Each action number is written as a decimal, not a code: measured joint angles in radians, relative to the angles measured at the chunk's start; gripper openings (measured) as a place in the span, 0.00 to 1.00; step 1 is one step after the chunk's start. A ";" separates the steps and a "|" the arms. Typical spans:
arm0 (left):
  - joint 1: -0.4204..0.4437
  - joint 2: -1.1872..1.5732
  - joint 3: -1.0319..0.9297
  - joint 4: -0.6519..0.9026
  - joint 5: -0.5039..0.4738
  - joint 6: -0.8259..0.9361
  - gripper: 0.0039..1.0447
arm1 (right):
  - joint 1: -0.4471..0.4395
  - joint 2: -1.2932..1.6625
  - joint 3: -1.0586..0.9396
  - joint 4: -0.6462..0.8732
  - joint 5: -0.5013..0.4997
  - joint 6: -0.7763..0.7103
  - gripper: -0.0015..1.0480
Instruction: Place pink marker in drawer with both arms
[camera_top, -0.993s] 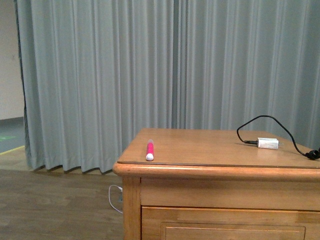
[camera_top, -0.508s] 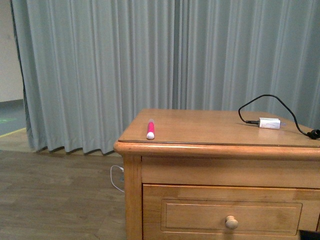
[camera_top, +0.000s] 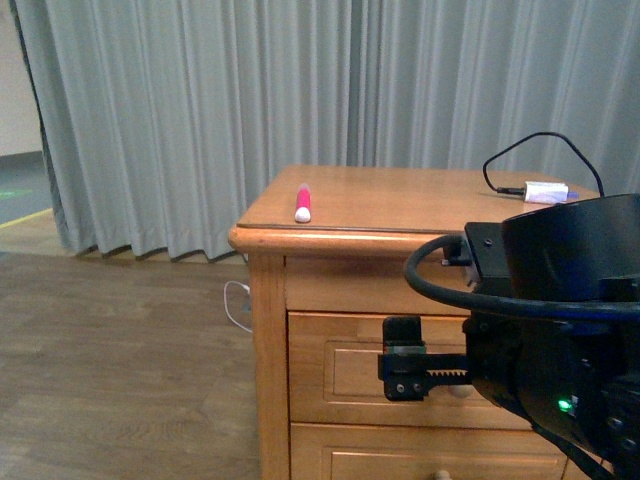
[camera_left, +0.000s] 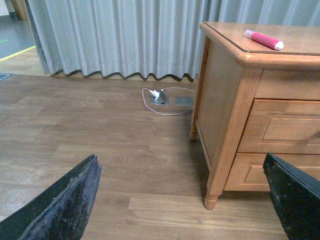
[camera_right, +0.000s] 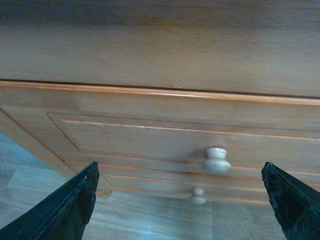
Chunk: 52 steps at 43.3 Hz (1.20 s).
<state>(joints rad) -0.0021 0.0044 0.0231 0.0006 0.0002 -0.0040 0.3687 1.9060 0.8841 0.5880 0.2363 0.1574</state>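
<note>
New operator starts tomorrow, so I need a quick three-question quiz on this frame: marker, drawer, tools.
1. True or false: the pink marker lies inside the top drawer.
2. The right tool is: A) shut on the marker B) open, facing the drawer front C) open, above the marker.
3. Is the top drawer open or shut?
Key: 1 false, the marker lies on the cabinet top, near its front left corner. 2 B. 3 shut.
</note>
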 joint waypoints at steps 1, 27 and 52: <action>0.000 0.000 0.000 0.000 0.000 0.000 0.94 | 0.000 0.021 0.011 0.015 0.001 -0.001 0.92; 0.000 0.000 0.000 0.000 0.000 0.000 0.94 | -0.072 0.284 0.148 0.100 0.006 -0.057 0.92; 0.000 0.000 0.000 0.000 0.000 0.000 0.94 | -0.108 0.311 0.153 0.110 0.005 -0.082 0.57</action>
<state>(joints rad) -0.0021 0.0044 0.0231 0.0006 0.0002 -0.0040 0.2611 2.2173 1.0367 0.6979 0.2409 0.0750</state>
